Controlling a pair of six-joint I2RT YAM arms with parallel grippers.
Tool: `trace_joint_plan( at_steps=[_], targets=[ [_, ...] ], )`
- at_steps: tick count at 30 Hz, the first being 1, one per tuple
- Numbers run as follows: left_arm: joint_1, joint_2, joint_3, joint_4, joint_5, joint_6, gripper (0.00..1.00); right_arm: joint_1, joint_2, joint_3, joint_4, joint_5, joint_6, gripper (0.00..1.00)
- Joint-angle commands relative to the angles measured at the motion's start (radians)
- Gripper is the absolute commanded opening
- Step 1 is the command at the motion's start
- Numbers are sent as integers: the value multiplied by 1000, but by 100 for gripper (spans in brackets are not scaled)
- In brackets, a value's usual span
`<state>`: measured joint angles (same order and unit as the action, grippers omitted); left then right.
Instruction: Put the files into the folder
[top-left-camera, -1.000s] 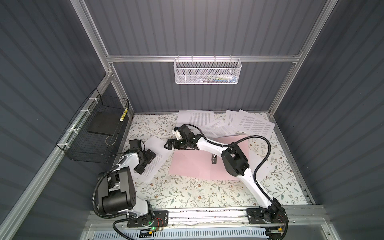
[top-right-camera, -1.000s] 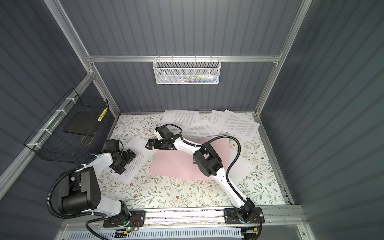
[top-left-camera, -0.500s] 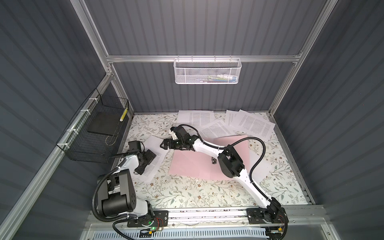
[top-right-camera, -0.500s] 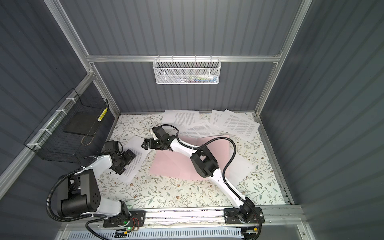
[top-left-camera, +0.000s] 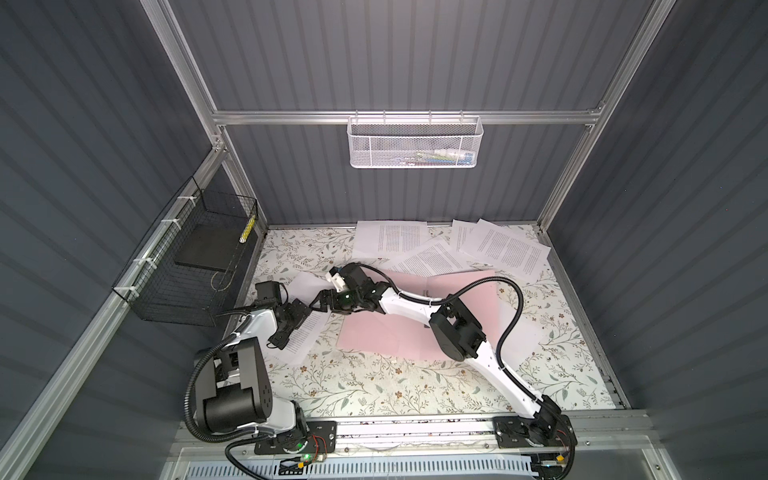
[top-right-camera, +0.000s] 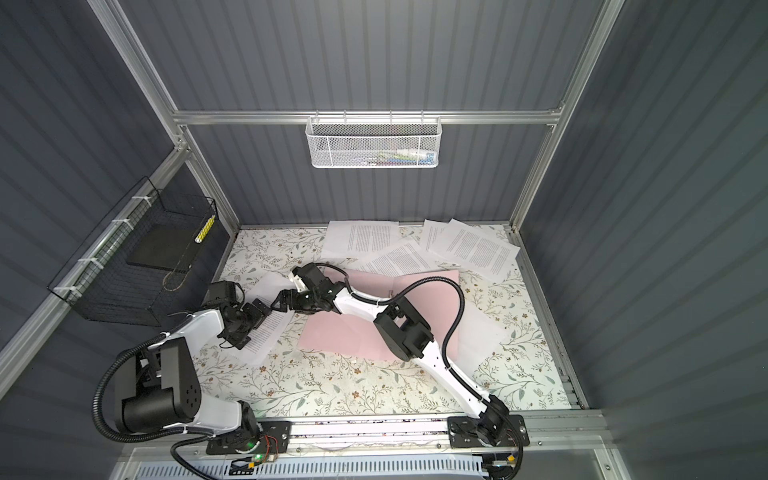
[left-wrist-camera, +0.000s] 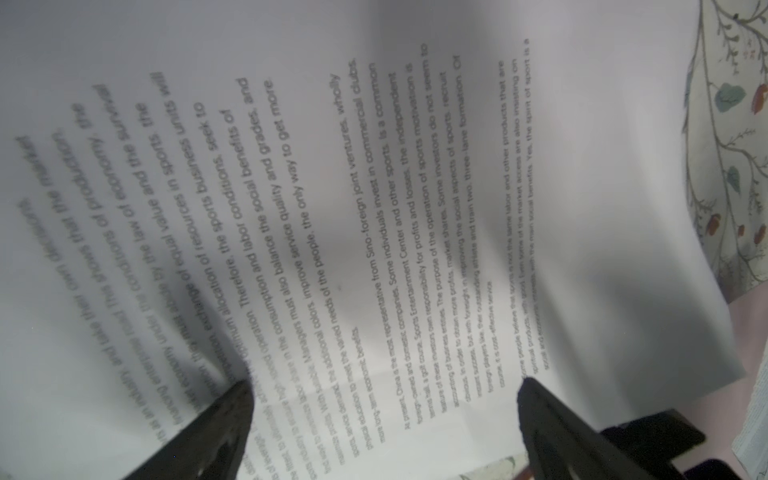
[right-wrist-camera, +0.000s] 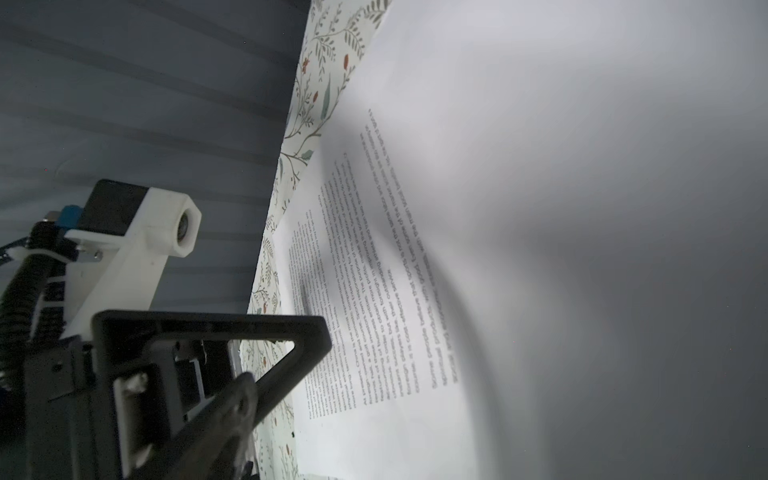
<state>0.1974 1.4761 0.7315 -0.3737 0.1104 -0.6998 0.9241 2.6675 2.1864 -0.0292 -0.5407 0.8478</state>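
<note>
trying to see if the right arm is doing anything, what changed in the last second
The right gripper moved left from the folder edge to the left sheet, close beside the left gripper. It has not gripped that sheet yet. Nothing was let go. The left gripper stayed open over the same sheet. The folder and the back sheets did not move.

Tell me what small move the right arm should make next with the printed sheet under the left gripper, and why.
Probably close the right gripper on the edge of the printed sheet. The left gripper stands open with its fingers on that sheet, the paper bows upward, and the right gripper sits at its edge. The sheet lies beside the pink folder, not yet in it.
</note>
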Motion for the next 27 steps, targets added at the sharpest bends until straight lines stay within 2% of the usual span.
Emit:
trace_joint_plan(
  at_steps=[1, 3, 9, 13, 15, 19, 21, 27],
  targets=[
    [4, 72, -87, -109, 48, -7, 100, -19, 2, -37, -12, 29, 36, 75],
    [6, 64, -86, -113, 51, -7, 100, -21, 7, -42, 4, 41, 46, 67],
    [5, 38, -75, -126, 81, -16, 100, -21, 9, -48, 4, 89, 63, 33],
    [7, -21, -24, -153, 138, 1, 100, -24, -34, -84, 9, 116, 43, 3],
    [7, -71, 13, -160, 188, 7, 100, -24, -95, -134, 13, 155, 14, 0],
    [2, -201, 48, -100, 342, -28, 100, -69, -281, -347, 116, 245, 18, 0],
    [-19, -249, 70, -91, 375, -49, 100, -101, -379, -450, 154, 285, 24, 0],
    [-205, -308, 109, -25, 369, -147, 100, -208, -675, -814, 268, 398, 73, 0]
  ],
)
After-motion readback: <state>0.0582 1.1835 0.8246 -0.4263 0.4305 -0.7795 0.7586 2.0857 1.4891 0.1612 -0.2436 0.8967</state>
